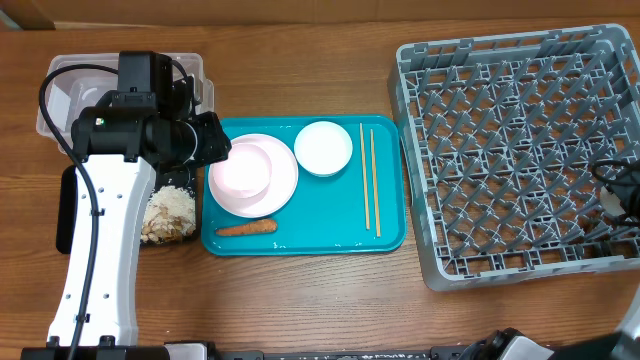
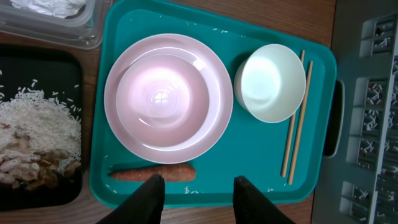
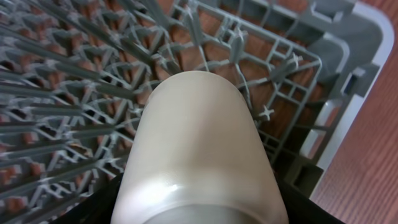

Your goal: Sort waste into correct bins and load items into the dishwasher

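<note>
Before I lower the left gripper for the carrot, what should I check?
1. Left gripper open and empty: ok.
2. Carrot lying free on the teal tray, not under the plate: ok.
3. Carrot centred between the fingers: not ok; it sits toward one finger, lengthwise along the closing line.
4. Black tray with food scraps beside the teal tray, room left: ok.
5. Right gripper out of the way, holding the white cup over the dish rack: ok.
</note>
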Tool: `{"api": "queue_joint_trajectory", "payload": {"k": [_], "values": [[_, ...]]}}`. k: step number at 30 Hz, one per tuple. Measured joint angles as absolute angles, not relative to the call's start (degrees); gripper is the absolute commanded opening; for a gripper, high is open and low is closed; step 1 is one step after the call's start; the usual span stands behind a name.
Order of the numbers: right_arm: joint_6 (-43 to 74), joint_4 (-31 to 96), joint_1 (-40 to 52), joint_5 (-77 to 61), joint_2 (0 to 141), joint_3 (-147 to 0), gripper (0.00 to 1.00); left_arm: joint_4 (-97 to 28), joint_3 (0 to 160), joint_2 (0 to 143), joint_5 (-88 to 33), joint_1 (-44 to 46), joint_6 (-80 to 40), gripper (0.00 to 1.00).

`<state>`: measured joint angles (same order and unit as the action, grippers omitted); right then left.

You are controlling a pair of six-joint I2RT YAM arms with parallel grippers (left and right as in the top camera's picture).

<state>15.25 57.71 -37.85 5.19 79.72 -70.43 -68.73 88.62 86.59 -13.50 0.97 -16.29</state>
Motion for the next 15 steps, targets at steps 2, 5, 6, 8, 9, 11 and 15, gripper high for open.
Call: {"api": "queue_joint_trajectory", "payload": {"k": [2, 5, 6, 8, 9, 11, 15], "values": [[15.5, 58.7, -37.8, 5.8, 82.5, -70.4, 0.45, -68.8, 88.6, 86.6, -13.4, 1.0, -16.3, 0.39], [15.7, 58.7, -37.8, 6.0, 86.0, -70.5, 0.45, -68.8, 88.6, 86.6, -13.4, 1.0, -16.3, 0.40], [15.8, 58.8, -37.9, 5.7, 87.3, -70.5, 0.45, -68.8, 88.6, 86.6, -13.4, 1.0, -16.3, 0.40], [15.8, 58.8, -37.9, 5.5, 88.1, -70.5, 0.46, -68.8, 88.6, 86.6, -13.3, 1.0, -16.3, 0.39], [15.9, 58.8, -37.9, 5.3, 88.1, -70.5, 0.52, -68.8, 88.6, 86.6, -13.3, 1.0, -16.3, 0.40], [15.9, 58.8, -37.9, 5.3, 88.1, -70.5, 0.64, -68.8, 88.6, 86.6, -13.2, 1.0, -16.3, 0.39], [16.1, 58.9, -37.9, 4.2, 88.1, -70.5, 0.80, -68.8, 88.6, 86.6, -13.2, 1.0, -16.3, 0.40]]}}
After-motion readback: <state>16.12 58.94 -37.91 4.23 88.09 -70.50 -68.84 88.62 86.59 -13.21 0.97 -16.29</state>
